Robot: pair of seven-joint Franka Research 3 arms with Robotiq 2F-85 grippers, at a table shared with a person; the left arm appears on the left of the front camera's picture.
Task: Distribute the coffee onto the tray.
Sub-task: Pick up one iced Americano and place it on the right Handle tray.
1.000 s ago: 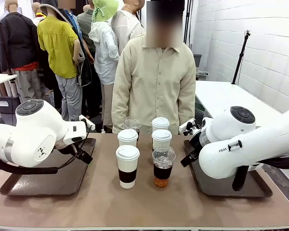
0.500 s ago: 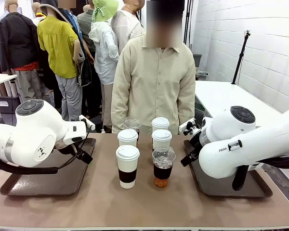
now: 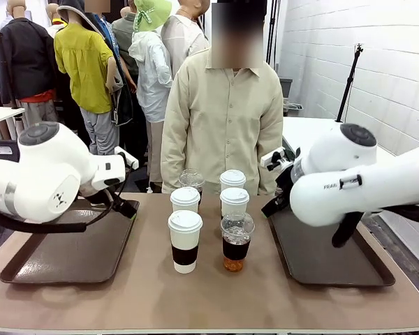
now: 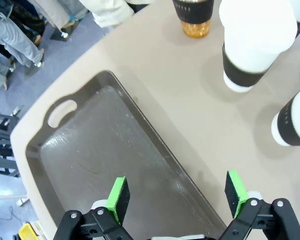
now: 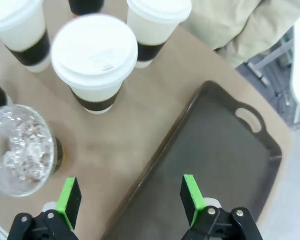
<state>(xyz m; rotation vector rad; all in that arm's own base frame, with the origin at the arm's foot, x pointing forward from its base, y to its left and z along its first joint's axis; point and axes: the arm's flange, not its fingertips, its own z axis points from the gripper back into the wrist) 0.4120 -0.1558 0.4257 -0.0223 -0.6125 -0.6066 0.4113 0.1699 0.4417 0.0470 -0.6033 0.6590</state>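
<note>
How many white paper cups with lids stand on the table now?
4, all on the table between the left tray and right tray: front left cup, mid left cup, mid right cup, back right cup. None seems hidden.

Bright, even light; soft shadows beside the cups (image 3: 185, 241); pale sheen on the tray (image 4: 90, 145) beyond the left jaws; white lid (image 5: 95, 47) beyond the right jaws blurred.

White rounded arms (image 3: 42, 181), grey joint caps (image 3: 38, 132), black cables (image 3: 49, 228), green-padded fingers (image 4: 119, 197)
</note>
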